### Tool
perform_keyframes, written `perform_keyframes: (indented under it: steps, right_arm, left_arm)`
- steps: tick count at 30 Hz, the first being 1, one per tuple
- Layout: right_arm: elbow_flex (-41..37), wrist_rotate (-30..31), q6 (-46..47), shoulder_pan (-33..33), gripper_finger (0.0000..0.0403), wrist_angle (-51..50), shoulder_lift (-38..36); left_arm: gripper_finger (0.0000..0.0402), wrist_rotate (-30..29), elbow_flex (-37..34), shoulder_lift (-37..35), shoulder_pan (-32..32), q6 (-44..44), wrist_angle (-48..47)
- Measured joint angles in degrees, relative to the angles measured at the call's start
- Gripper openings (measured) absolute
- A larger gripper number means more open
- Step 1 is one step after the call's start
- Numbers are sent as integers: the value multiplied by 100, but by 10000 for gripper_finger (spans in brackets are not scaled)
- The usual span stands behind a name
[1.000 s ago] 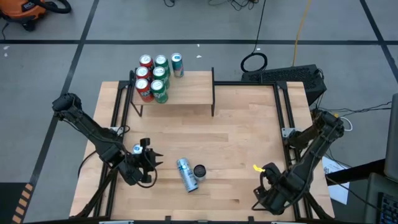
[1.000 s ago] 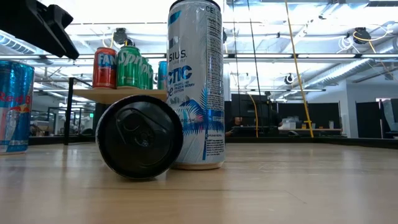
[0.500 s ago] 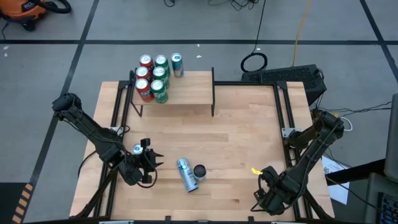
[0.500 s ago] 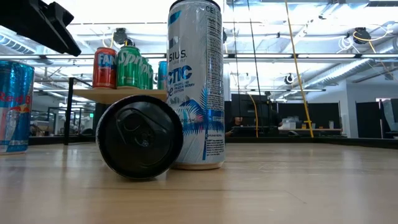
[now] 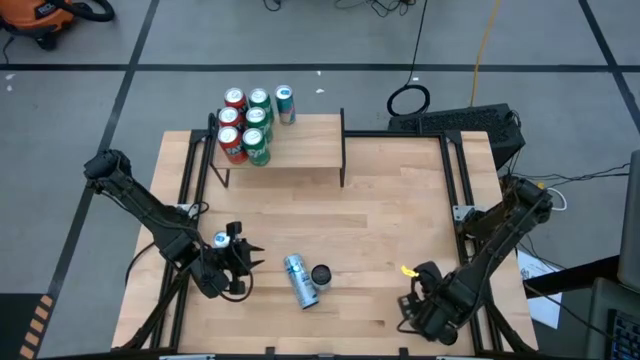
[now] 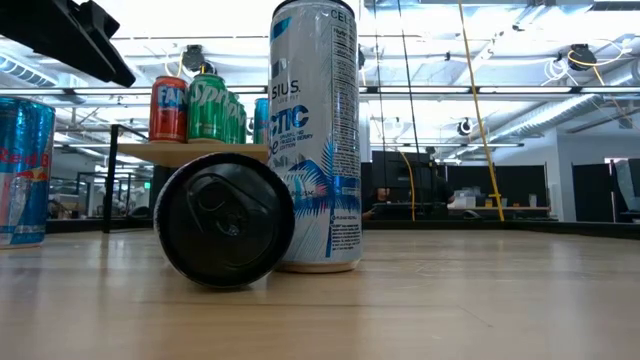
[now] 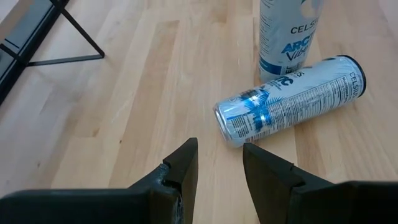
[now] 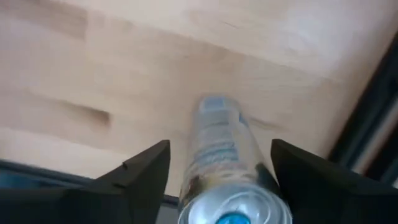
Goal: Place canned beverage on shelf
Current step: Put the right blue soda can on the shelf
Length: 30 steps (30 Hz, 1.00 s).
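The shelf (image 5: 300, 150) stands at the table's far side with several cans (image 5: 245, 125) at its left end. A Celsius can (image 5: 320, 275) stands upright at the table's middle near side. A second one (image 5: 298, 282) lies on its side just left of it. My left gripper (image 7: 219, 146) is open and empty, left of both cans, with a blue can (image 5: 221, 240) standing beside it. My right gripper (image 8: 221, 155) is wide open near the table's near right corner. Its fingers stand on either side of a silver can (image 8: 217, 143), with wood showing between.
The shelf's black uprights (image 5: 343, 150) rise at its ends. Black frame rails (image 5: 455, 180) run along the table's sides. Bare wood (image 5: 400, 220) lies between the shelf and the loose cans. A keyboard (image 5: 460, 122) sits beyond the far right corner.
My right gripper has moved a little toward the table's left edge, staying close to the near edge. The cans have stayed where they were.
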Motion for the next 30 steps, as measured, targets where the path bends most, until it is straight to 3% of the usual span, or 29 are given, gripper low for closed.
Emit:
perform_keyframes:
  steps: [7, 10, 14, 21, 25, 30]
  right_arm:
    - [0, 450, -163, -427, 239, -129, 0]
    - [0, 409, -665, -614, 239, -226, -29]
    - [0, -169, -1195, -731, 243, -232, -158]
    - [2, 45, -1120, -667, 230, -420, -591]
    - [2, 264, -1190, -576, 195, -502, -827]
    - [4, 290, -1844, -359, 111, -113, -997]
  left_arm:
    - [130, -37, 0, 0, 0, 2, 8]
    - [130, -37, 0, 0, 0, 2, 9]
    - [130, -36, 0, 0, 0, 4, 9]
    - [130, -126, 2, 0, 2, 7, 13]
    - [130, -129, 0, 0, 3, 7, 13]
    - [130, -131, 2, 0, 3, 0, 13]
